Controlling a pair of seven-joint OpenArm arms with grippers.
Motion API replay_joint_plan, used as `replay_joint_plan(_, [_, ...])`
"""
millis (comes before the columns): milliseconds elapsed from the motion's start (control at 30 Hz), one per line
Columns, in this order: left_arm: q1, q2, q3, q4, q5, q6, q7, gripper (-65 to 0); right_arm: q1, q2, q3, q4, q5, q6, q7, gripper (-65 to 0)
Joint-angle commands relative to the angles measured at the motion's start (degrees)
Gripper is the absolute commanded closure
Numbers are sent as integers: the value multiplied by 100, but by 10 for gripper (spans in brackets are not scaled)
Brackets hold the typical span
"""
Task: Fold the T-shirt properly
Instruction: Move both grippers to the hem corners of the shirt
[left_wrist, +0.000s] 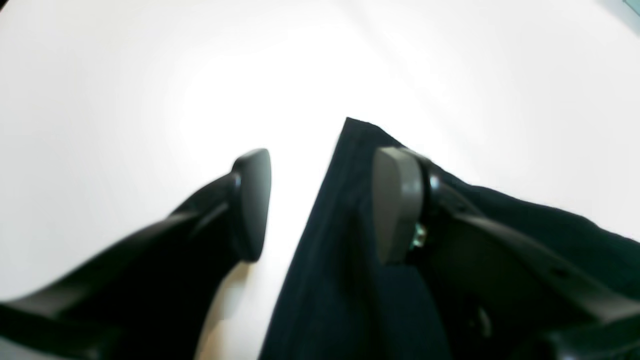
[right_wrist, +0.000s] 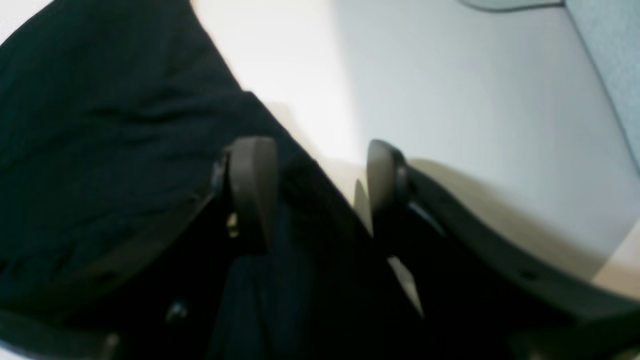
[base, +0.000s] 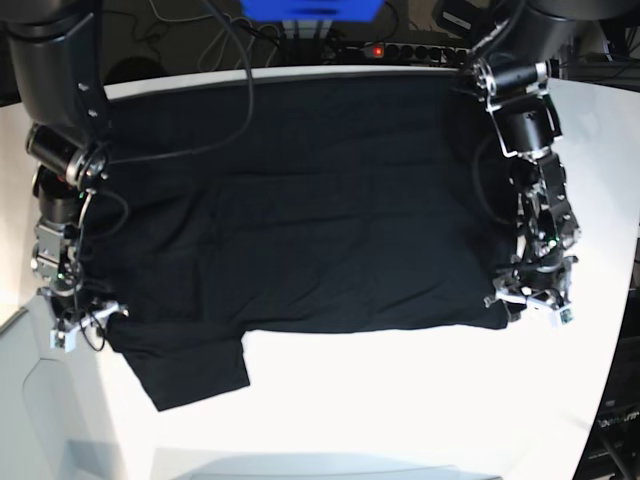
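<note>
The black T-shirt (base: 320, 210) lies spread flat over the far half of the white table (base: 400, 400), with one sleeve (base: 190, 365) sticking out at the front left. My left gripper (base: 528, 298) is down at the shirt's front right corner. In the left wrist view it (left_wrist: 322, 205) is open, and the cloth corner (left_wrist: 345, 165) reaches into the gap beside the right pad (left_wrist: 395, 205). My right gripper (base: 88, 322) is at the sleeve's outer edge. Its wrist view shows it (right_wrist: 317, 187) open astride the cloth edge (right_wrist: 100, 125).
A power strip (base: 400, 48) with a red light, cables and a blue object (base: 310, 8) sit behind the table's back edge. A grey panel (base: 40, 400) runs along the front left. Both arms stand at the table's sides.
</note>
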Motion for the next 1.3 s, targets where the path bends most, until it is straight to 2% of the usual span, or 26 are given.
replay_joint_plan(0, [-191,-81,-8,-5,-20,-14,-114,-317,78,47,0,69,40,-7,108,-299])
replay_joint_plan(267, [-534,-90,54,-674,-2,-23,-114,-317,-115,-76,0,69,40,11,117,-297])
replay_joint_plan(400, [-569,-90,344,-691,349,-23,-132,-317,-115,-85,0,69,40,11,108,-296])
replay_joint_plan(567, [-692,-55,397,-735,455,-5,-141,-317,-115,-85,0,69,40,20,82,-296])
replay_joint_plan(800, [-939,-46,397,-1597,446,-23,-141,-317,-115,-85,0,69,40,20,64,-296])
replay_joint_plan(1100, [-939,-46,406,-1702,446,-23,-141,-305,-115,-85,-17,69,40,20,64,-281])
replay_joint_plan(1167, [-921,-46,414,-1711,446,-23,-132,-243,-115,-85,-246,69,40,20,64,-228])
replay_joint_plan(1267, [-921,-37,414,-1711,446,-23,-123,-72,-115,-85,-747,69,48,20,64,-88])
